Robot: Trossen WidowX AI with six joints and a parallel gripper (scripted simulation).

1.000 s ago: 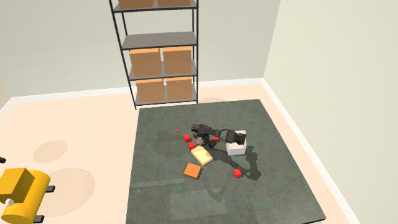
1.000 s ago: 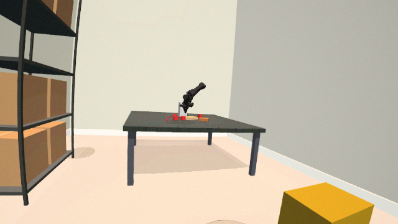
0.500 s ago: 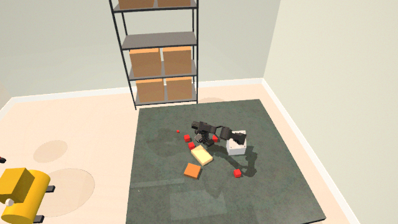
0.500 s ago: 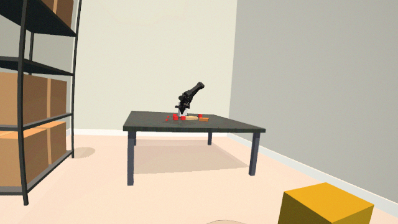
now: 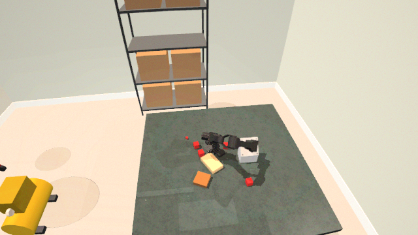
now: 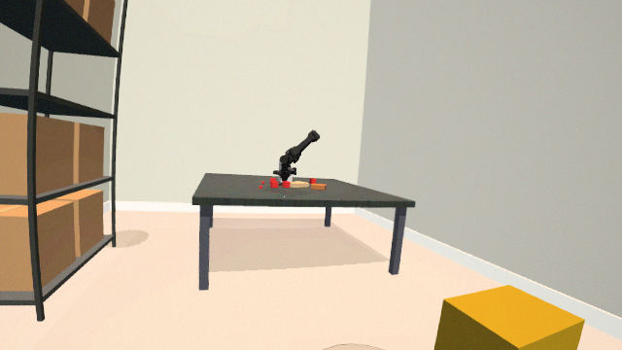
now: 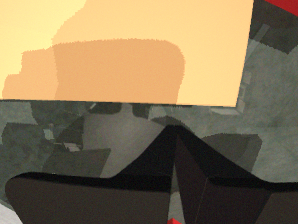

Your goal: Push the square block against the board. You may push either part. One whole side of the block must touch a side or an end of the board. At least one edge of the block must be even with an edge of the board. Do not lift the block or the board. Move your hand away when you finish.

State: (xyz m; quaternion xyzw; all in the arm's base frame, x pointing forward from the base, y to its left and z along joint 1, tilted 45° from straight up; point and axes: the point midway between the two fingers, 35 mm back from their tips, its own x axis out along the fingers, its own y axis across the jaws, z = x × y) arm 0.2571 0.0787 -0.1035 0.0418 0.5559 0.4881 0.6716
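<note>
The orange square block [image 5: 202, 179] [image 6: 319, 187] lies flat on the dark table, outside the wrist view. The cream rectangular board [image 5: 212, 163] [image 6: 298, 185] [image 7: 215, 50] lies flat near it, turned at an angle to it. In the top view a narrow strip of table shows between the two, so they are apart. My gripper [image 5: 213, 150] [image 7: 173, 132] is shut and empty. It points down beside the board, on the side away from the block. In the wrist view its tips show just short of a board edge; whether they touch it I cannot tell.
A red cube [image 5: 201, 153] sits close to the board's far corner, with another red cube [image 5: 196, 145] behind it. A red cube [image 5: 226, 145] is partly under the arm, one [image 5: 249, 181] stands apart, and a tiny one [image 5: 187, 138] lies farther off. The white base [image 5: 248, 158] stands right.
</note>
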